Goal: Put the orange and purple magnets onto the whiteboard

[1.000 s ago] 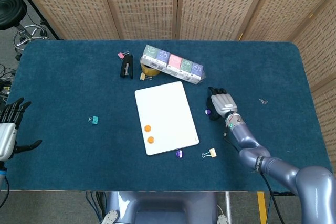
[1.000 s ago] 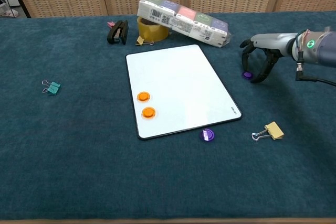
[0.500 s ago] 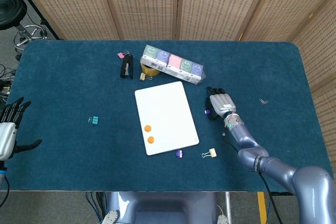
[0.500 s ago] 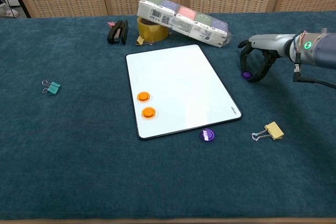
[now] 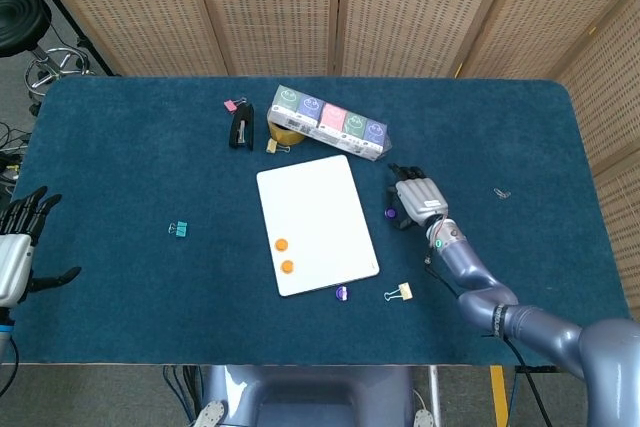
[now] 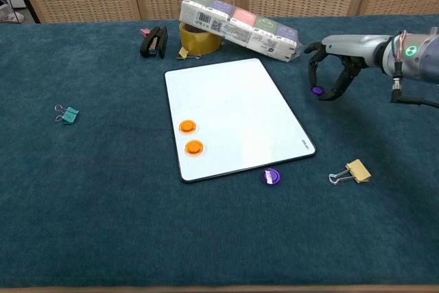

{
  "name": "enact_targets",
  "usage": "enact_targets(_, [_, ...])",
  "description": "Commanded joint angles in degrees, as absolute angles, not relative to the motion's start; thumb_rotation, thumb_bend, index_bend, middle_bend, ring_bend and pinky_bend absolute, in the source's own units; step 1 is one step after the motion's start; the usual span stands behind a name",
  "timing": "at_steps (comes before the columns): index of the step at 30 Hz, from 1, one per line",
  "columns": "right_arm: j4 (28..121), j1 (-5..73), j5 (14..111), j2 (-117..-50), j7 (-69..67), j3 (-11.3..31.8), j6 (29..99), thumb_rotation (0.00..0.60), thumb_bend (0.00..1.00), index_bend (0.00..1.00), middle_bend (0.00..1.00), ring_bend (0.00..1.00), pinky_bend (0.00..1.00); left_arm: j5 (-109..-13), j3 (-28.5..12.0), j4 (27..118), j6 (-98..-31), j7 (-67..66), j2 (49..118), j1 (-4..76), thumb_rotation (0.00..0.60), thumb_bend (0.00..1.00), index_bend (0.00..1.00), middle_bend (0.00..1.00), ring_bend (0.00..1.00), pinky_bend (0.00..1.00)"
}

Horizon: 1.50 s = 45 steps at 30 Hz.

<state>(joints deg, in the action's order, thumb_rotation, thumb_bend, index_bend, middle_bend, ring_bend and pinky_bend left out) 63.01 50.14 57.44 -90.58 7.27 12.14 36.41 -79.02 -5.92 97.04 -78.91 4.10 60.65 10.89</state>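
Observation:
The whiteboard point(image 6: 240, 101) point(image 5: 320, 197) lies flat in the middle of the table with two orange magnets point(image 6: 187, 126) point(image 6: 194, 147) point(image 5: 281, 244) on its near left part. My right hand point(image 6: 333, 66) point(image 5: 415, 199) hovers just right of the board and pinches a purple magnet point(image 6: 316, 90) point(image 5: 390, 213) between its fingertips. A second purple magnet point(image 6: 271, 176) point(image 5: 342, 293) lies on the cloth just off the board's near edge. At the table's left edge, my left hand point(image 5: 20, 242) is open and holds nothing.
A box of coloured packs point(image 6: 240, 25) leans on a tape roll point(image 6: 199, 38) behind the board. A black stapler point(image 6: 153, 41) and pink clip point(image 6: 145, 31) lie back left, a teal clip point(image 6: 67, 113) at left, a yellow binder clip point(image 6: 353, 170) near right.
My right hand has closed on the purple magnet and carried it a little up and left, toward the whiteboard. The left hand stays put.

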Motion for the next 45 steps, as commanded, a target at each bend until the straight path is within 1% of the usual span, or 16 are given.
enact_targets(1, [70.5, 49.1, 60.4, -87.8, 8.3, 11.3, 39.6, 0.600, 0.42, 0.51, 0.00, 0.00, 0.00, -79.1, -5.8, 97.1, -78.8, 4.0, 60.7, 10.9, 0.600, 0.06, 0.12, 0.00, 0.00, 0.00])
enact_targets(6, [75.8, 49.8, 61.0, -88.4, 11.2, 10.8, 41.1, 0.600, 0.43, 0.51, 0.00, 0.00, 0.00, -79.4, -5.6, 97.2, -78.6, 3.7, 60.8, 10.9, 0.600, 0.07, 0.12, 0.00, 0.00, 0.00])
enact_targets(9, [76.5, 50.7, 59.9, -90.2, 13.1, 10.9, 41.4, 0.600, 0.43, 0.51, 0.00, 0.00, 0.00, -79.7, -5.5, 97.3, -78.8, 3.7, 60.7, 10.8, 0.600, 0.07, 0.12, 0.00, 0.00, 0.00])
enact_targets(15, [74.9, 52.5, 56.6, -93.8, 16.1, 11.0, 41.3, 0.600, 0.44, 0.52, 0.00, 0.00, 0.00, -80.0, -5.3, 97.4, -78.7, 4.3, 60.4, 10.7, 0.600, 0.07, 0.12, 0.00, 0.00, 0.00])
enact_targets(24, [70.3, 53.8, 51.2, -96.7, 19.3, 11.2, 41.1, 0.600, 0.44, 0.52, 0.00, 0.00, 0.00, -80.2, -5.2, 97.4, -78.3, 5.5, 59.9, 10.7, 0.600, 0.07, 0.12, 0.00, 0.00, 0.00])
enact_targets(26, [70.0, 54.0, 50.7, -96.8, 19.6, 11.1, 41.1, 0.600, 0.44, 0.49, 0.00, 0.00, 0.00, -80.2, -5.2, 97.4, -78.4, 5.5, 59.8, 10.7, 0.600, 0.07, 0.12, 0.00, 0.00, 0.00])
enact_targets(28, [70.2, 53.9, 50.3, -96.6, 19.5, 11.0, 40.8, 0.600, 0.44, 0.41, 0.00, 0.00, 0.00, -80.3, -5.2, 97.4, -78.4, 5.6, 59.8, 10.7, 0.600, 0.06, 0.12, 0.00, 0.00, 0.00])
enact_targets(30, [70.7, 54.0, 50.3, -96.0, 19.4, 10.8, 40.1, 0.600, 0.44, 0.30, 0.00, 0.00, 0.00, -80.3, -5.2, 97.3, -78.5, 5.6, 59.8, 10.6, 0.600, 0.07, 0.12, 0.00, 0.00, 0.00])
enact_targets(33, [72.2, 53.9, 50.6, -94.9, 19.3, 10.6, 39.9, 0.600, 0.44, 0.22, 0.00, 0.00, 0.00, -80.2, -5.3, 97.4, -78.5, 5.6, 59.8, 10.6, 0.600, 0.07, 0.12, 0.00, 0.00, 0.00])
enact_targets(35, [73.2, 53.7, 50.9, -94.3, 19.2, 10.6, 40.5, 0.600, 0.44, 0.20, 0.00, 0.00, 0.00, -80.2, -5.3, 97.4, -78.5, 5.6, 59.8, 10.6, 0.600, 0.07, 0.12, 0.00, 0.00, 0.00])
enact_targets(38, [75.8, 53.2, 52.1, -92.7, 19.2, 10.5, 42.0, 0.600, 0.44, 0.20, 0.00, 0.00, 0.00, -80.2, -5.3, 97.3, -78.6, 5.6, 59.7, 10.6, 0.600, 0.06, 0.12, 0.00, 0.00, 0.00])
enact_targets(42, [81.2, 51.6, 55.1, -89.4, 18.3, 10.1, 44.5, 0.600, 0.44, 0.22, 0.00, 0.00, 0.00, -80.1, -5.4, 97.3, -78.6, 5.7, 59.7, 10.6, 0.600, 0.07, 0.12, 0.00, 0.00, 0.00])
enact_targets(45, [85.5, 49.9, 57.8, -86.7, 17.6, 8.9, 46.4, 0.600, 0.44, 0.27, 0.00, 0.00, 0.00, -80.1, -5.4, 97.3, -78.5, 5.7, 59.7, 10.6, 0.600, 0.07, 0.12, 0.00, 0.00, 0.00])
